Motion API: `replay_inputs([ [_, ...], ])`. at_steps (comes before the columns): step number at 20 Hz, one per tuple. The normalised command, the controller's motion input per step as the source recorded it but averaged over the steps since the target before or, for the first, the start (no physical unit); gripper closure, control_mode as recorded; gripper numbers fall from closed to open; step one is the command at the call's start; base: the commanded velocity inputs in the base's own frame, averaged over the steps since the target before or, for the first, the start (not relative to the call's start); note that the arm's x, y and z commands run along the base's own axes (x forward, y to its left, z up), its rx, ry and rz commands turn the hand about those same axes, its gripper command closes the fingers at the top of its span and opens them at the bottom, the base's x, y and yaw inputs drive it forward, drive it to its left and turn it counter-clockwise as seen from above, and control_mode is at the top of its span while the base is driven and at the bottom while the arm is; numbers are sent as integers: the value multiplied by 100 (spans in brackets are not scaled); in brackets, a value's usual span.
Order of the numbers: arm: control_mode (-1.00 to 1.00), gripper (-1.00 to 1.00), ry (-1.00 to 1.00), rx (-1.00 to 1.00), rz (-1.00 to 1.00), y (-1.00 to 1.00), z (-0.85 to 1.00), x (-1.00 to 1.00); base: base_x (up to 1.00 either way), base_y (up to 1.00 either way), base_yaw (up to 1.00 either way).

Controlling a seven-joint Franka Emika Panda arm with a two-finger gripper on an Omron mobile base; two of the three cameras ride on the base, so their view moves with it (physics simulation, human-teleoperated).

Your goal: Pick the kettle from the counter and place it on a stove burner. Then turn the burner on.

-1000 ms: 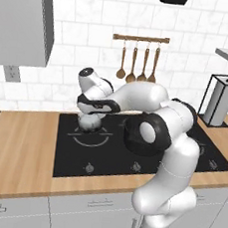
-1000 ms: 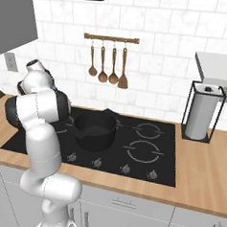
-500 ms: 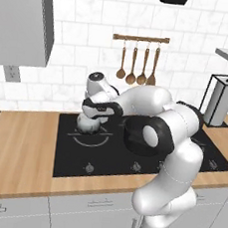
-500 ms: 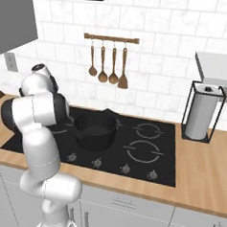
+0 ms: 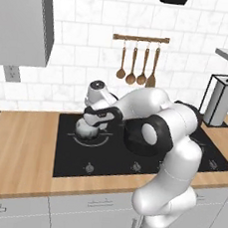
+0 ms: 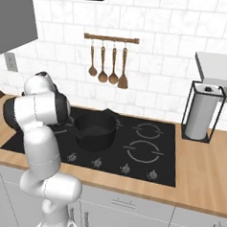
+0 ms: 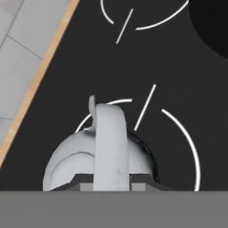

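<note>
Left base view: the arm reaches from lower right toward centre-left of frame, wrist bent down so the gripper (image 5: pixel 97 124) sits right over the kettle (image 5: pixel 88 129), which rests on or just above a burner (image 5: pixel 90 138) at the left of the black hob (image 5: pixel 96 159). The hand comes from above prob. because the arched handle is the only easy thing to grab. Counter (image 5: pixel 17 145) runs lower left, w/ the hob set into it; spoons (image 5: pixel 137 68) hang on the wall, upper centre, and a paper-towel stand (image 5: pixel 218 100) is at right. Can't tell from here if the kettle touches the glass. Right base view: arm fills the left of frame and hides the kettle; a black pot (image 6: pixel 95 128) occupies a burner at centre, which is likely why the kettle goes to a free ring instead. Knobs (image 6: pixel 97 162) line the hob's front edge, lower centre; one of those is needed next. Hand view: the kettle (image 7: pixel 100 156) is at bottom centre, handle running straight up the frame between the fingers, body inside the white ring w/ tick marks (image 7: pixel 178 133), so it's centred-ish on the burner, slightly toward the ring's left. Fingertips are visible, but can't tell whether the jaws grip the handle or have let go. Judgement: placing step about done; knob turn not yet begun.
</note>
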Motion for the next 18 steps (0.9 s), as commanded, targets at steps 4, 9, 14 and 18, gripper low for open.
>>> replay_inputs([
  [4, -100, 100, 0, -4, 0, 1, -8, 5, 0, 0, 0],
  [9, -100, 100, 0, -2, 0, -11, -7, 27, 0, 0, 0],
  [14, -100, -100, 0, 0, 0, -2, 0, 7, 0, 0, 0],
  [18, -100, -100, 0, 0, 0, 0, 0, 0, 0, 0, 0],
])
